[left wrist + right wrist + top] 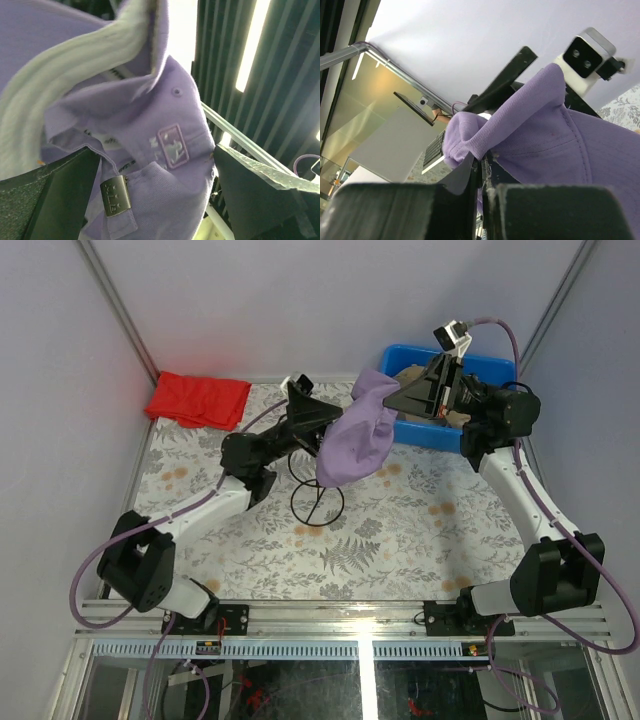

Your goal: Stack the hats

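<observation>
The lavender hat (355,440) hangs in the air above the middle of the table, and my right gripper (400,398) is shut on its upper edge. In the right wrist view the fingers pinch a fold of the purple fabric (482,170). My left gripper (308,408) is at the hat's left side and stands open. In the left wrist view the hat's back, with its metal strap buckle (115,195), hangs between the spread fingers (55,200) without being clamped. A tan hat (411,374) lies in the blue bin behind the right gripper.
A blue bin (497,366) stands at the back right. A black wire-frame stand (318,502) is on the table under the hanging hat. A flat red cloth (198,398) lies at the back left corner.
</observation>
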`<state>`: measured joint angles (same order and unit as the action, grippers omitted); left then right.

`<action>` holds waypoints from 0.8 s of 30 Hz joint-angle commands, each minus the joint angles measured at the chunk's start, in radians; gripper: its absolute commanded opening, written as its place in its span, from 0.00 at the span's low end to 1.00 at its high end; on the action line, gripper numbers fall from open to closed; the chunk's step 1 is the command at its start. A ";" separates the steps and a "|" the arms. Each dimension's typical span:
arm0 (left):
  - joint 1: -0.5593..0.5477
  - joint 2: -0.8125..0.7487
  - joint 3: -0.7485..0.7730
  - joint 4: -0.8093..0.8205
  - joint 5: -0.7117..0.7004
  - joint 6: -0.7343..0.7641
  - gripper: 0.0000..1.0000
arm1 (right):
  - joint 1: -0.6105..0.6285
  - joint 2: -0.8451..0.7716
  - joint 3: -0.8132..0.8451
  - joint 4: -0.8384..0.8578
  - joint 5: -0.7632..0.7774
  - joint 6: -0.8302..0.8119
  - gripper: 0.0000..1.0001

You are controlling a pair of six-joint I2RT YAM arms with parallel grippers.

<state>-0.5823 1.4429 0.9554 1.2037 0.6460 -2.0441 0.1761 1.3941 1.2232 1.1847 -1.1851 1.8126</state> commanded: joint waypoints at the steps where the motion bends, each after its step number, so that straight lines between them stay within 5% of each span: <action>1: -0.045 0.066 0.106 0.166 -0.058 -0.069 0.95 | -0.004 -0.042 -0.018 -0.020 0.035 -0.063 0.03; 9: -0.069 0.102 0.209 0.098 0.003 0.015 0.94 | -0.006 -0.116 0.011 -0.570 0.033 -0.481 0.03; 15: -0.059 0.024 0.190 -0.153 0.069 0.198 0.94 | -0.005 -0.140 0.089 -0.961 0.088 -0.778 0.02; 17: -0.060 0.020 0.214 -0.259 0.089 0.275 0.84 | -0.005 -0.139 0.099 -0.971 0.091 -0.779 0.03; 21: -0.063 0.033 0.250 -0.409 0.107 0.393 0.38 | -0.005 -0.148 0.104 -0.976 0.102 -0.776 0.02; 24: -0.063 0.049 0.251 -0.398 0.104 0.422 0.31 | -0.005 -0.158 0.100 -0.982 0.109 -0.777 0.03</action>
<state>-0.6445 1.4899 1.1690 0.8684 0.7311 -1.7420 0.1753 1.2739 1.2819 0.2432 -1.0920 1.0782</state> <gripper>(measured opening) 0.337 0.044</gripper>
